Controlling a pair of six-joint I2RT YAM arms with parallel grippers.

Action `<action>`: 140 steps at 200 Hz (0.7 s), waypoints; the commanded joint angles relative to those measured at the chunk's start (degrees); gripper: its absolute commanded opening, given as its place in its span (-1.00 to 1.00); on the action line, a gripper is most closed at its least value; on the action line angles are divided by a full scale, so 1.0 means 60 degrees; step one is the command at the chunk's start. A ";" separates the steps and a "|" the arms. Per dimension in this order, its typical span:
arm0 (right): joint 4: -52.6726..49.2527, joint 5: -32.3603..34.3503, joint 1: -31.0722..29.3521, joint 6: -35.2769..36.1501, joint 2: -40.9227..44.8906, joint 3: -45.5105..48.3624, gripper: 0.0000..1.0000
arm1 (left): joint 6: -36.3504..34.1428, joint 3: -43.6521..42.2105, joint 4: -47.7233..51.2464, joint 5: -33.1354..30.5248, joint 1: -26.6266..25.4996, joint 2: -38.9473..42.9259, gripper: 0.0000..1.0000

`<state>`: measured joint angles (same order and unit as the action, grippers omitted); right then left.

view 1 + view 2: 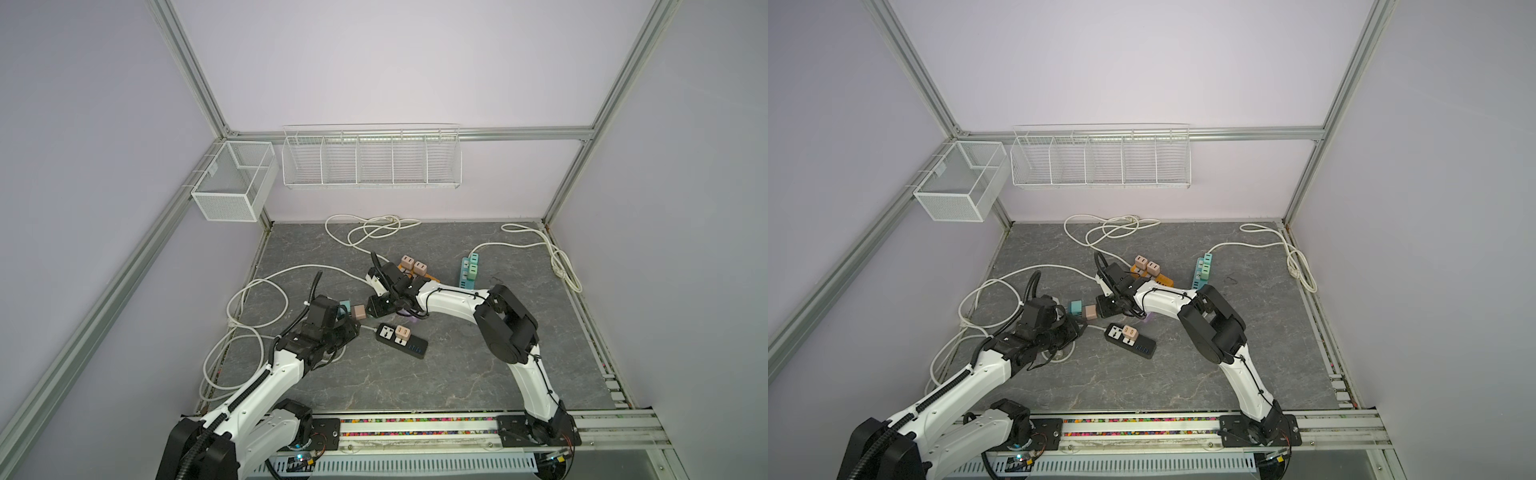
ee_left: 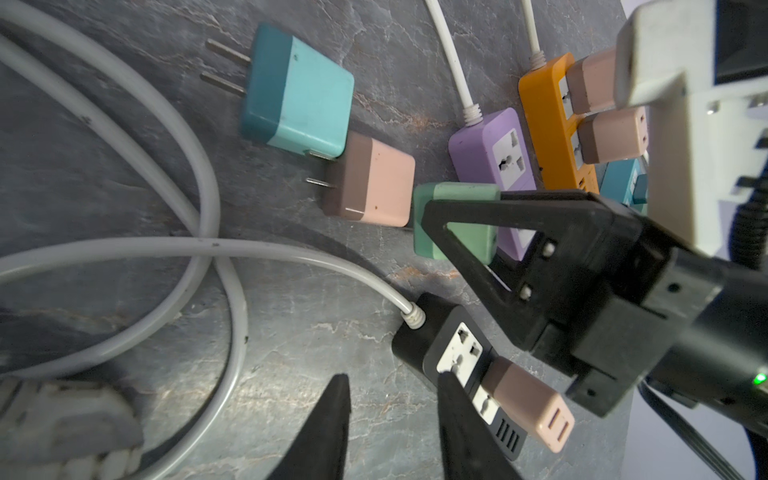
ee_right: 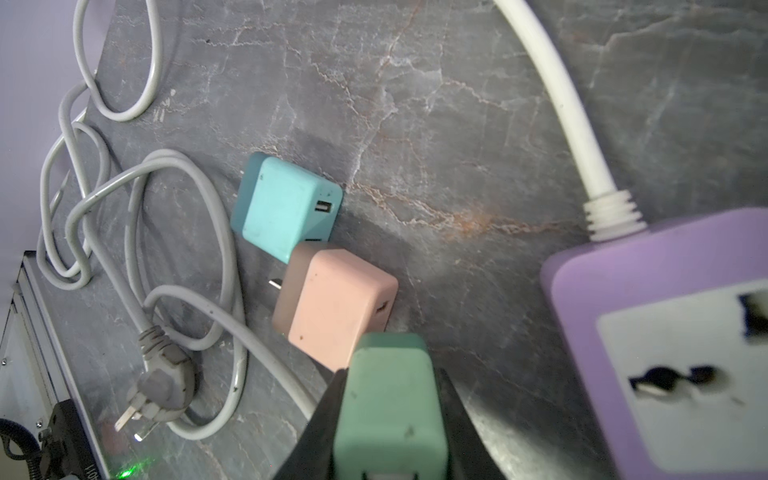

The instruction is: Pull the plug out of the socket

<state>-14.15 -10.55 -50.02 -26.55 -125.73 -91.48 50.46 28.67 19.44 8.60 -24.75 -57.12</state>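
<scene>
The right gripper is clamping the green plug, its jaws pressing tight against the plug's two flat sides. The plug is sitting lengthwise between the fingers, so its long axis is running in line with them. Its darker end is pointing away from the wrist, toward the loose pink plug. That end is reaching just beside the pink plug; whether the two are touching I cannot tell. Its prongs are not showing clearly in either wrist view.

The green plug is sitting clear of the purple strip. In the right wrist view a band of table is showing between them, and the strip's white socket is showing its holes uncovered. In the left wrist view the plug is overlapping the strip's edge, low over the table; whether it is resting there I cannot tell. In both top views the gripper's black body is hiding it.

The teal plug is lying flat right against the loose pink plug, its prongs pointing away from the purple strip.

The left gripper is standing partly open and gripping nothing, with table showing between its fingers. One finger is lying across the black strip, which is carrying a second pink plug.
</scene>
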 commanded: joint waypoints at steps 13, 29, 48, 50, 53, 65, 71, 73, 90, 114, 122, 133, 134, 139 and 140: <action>0.0202 0.0013 0.0022 -0.0159 0.0161 0.0383 -0.38 | 0.0057 -0.0104 0.0023 -0.0115 0.0063 0.0084 -0.26; 0.0306 0.0045 0.0045 -0.0192 0.0278 0.0538 -0.31 | 0.0078 -0.0092 0.0007 -0.0115 0.0061 0.0058 -0.26; 0.0265 0.0105 0.0053 -0.0161 0.0330 0.0544 -0.20 | 0.0078 -0.0044 0.0022 -0.0064 0.0059 0.0084 -0.26; 0.0257 0.0118 0.0040 -0.0161 0.0341 0.0541 -0.18 | 0.0073 -0.0031 0.0033 -0.0062 0.0066 0.0075 -0.26; 0.0250 0.0135 0.0045 -0.0153 0.0348 0.0540 -0.17 | 0.0074 -0.0024 0.0047 -0.0059 0.0057 0.0080 -0.26; 0.0185 0.0196 0.0045 -0.0124 0.0375 0.0513 -0.09 | 0.0083 0.0007 0.0080 -0.0035 0.0074 0.0112 -0.26; 0.0155 0.0216 0.0047 -0.0095 0.0401 0.0511 -0.07 | 0.0081 0.0007 0.0072 -0.0042 0.0065 0.0145 -0.26; 0.0149 0.0230 0.0061 -0.0078 0.0414 0.0511 -0.06 | 0.0085 0.0004 0.0082 -0.0034 0.0078 0.0149 -0.26; 0.0025 0.0414 0.0055 0.0017 0.0546 0.0521 0.01 | 0.0087 0.0001 0.0094 -0.0083 0.0076 0.0197 -0.26; -0.0198 0.0626 0.0063 0.0228 0.0740 0.0525 0.12 | 0.0100 0.0013 0.0043 -0.0063 0.0078 0.0107 -0.25; -0.0280 0.0708 0.0072 0.0288 0.0818 0.0522 0.16 | 0.0142 0.0007 -0.0013 -0.0031 0.0071 0.0077 -0.26; -0.0356 0.0760 0.0101 0.0351 0.0933 0.0544 0.20 | 0.0197 -0.0016 -0.0088 0.0024 0.0077 0.0047 -0.25; -0.0361 0.0753 0.0103 0.0352 0.0939 0.0549 0.20 | 0.0200 -0.0017 -0.0089 0.0027 0.0072 0.0045 -0.25; -0.0379 0.0734 0.0126 0.0362 0.0984 0.0568 0.22 | 0.0204 -0.0028 -0.0131 0.0041 0.0076 0.0043 -0.26; -0.0380 0.0726 0.0130 0.0364 0.0994 0.0576 0.23 | 0.0204 -0.0030 -0.0133 0.0043 0.0072 0.0043 -0.26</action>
<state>-14.41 -7.66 -49.91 -25.69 -124.38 -89.10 50.63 28.67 19.40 8.67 -24.73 -56.90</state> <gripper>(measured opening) 0.591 0.372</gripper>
